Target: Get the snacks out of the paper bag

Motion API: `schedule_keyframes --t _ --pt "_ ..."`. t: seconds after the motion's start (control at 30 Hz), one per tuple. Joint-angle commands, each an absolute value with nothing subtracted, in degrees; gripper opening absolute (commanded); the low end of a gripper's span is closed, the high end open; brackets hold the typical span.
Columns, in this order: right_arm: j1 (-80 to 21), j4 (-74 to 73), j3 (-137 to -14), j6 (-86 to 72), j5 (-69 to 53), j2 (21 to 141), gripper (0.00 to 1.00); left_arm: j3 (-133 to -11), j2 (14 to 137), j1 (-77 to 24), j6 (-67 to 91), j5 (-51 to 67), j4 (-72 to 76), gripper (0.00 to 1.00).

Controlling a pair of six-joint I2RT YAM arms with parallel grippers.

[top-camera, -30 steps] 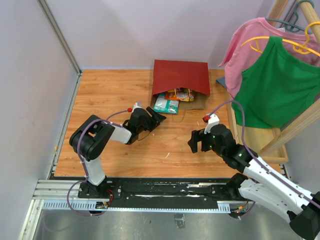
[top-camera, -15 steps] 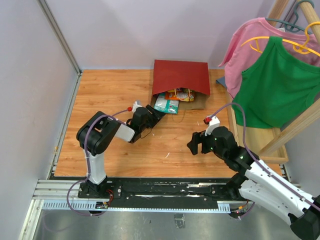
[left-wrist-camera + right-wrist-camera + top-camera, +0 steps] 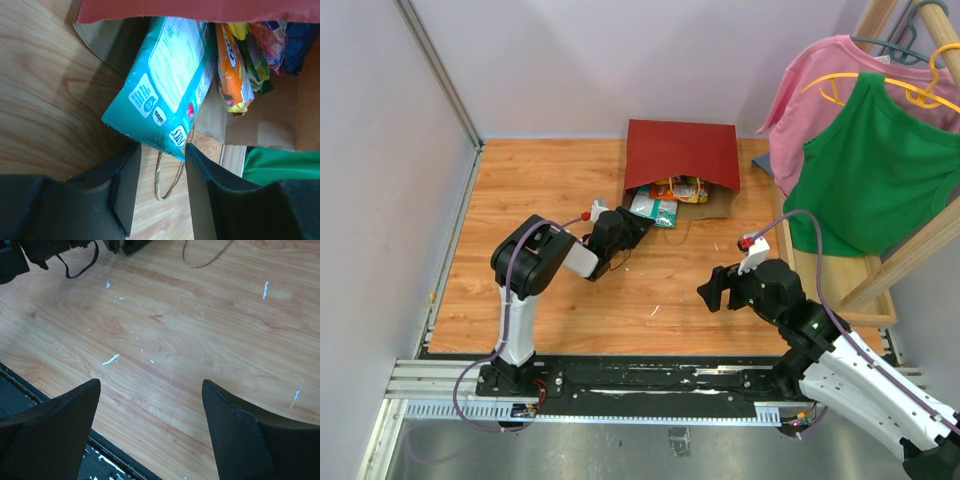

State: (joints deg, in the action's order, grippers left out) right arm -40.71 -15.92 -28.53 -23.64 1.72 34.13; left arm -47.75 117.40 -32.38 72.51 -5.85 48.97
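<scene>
A robotics lab test cell: a left arm (image 3: 520,275) and a right arm (image 3: 840,355) stood bolted to an aluminium rail (image 3: 430,382) at a wood-topped table (image 3: 520,180), boxed in by plain partition walls (image 3: 380,150).

Print on the teal packet (image 3: 170,75) is too blurred to read.

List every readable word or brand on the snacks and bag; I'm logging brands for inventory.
Nothing reads clearly enough to quote.
Teal packet: white panel of fine print and small logos, too small and turned.
Orange packet: blue logo, partly hidden, unreadable.
Paper bag: no print visible.
</scene>
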Motion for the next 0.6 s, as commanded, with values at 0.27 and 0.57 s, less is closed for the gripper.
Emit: schedule_keyframes --t 0.27,0.57 --pt "-39.8 -18.8 -26.5 -24.3 2.1 32.2 0.84 -48.8 119.7 -32.7 74.0 -9.8 54.8 0.24" --pt "-39.8 -19.9 -26.8 -24.1 1.8 32.0 0.83 -47.1 115.9 -32.5 68.3 -10.0 54.0 0.00"
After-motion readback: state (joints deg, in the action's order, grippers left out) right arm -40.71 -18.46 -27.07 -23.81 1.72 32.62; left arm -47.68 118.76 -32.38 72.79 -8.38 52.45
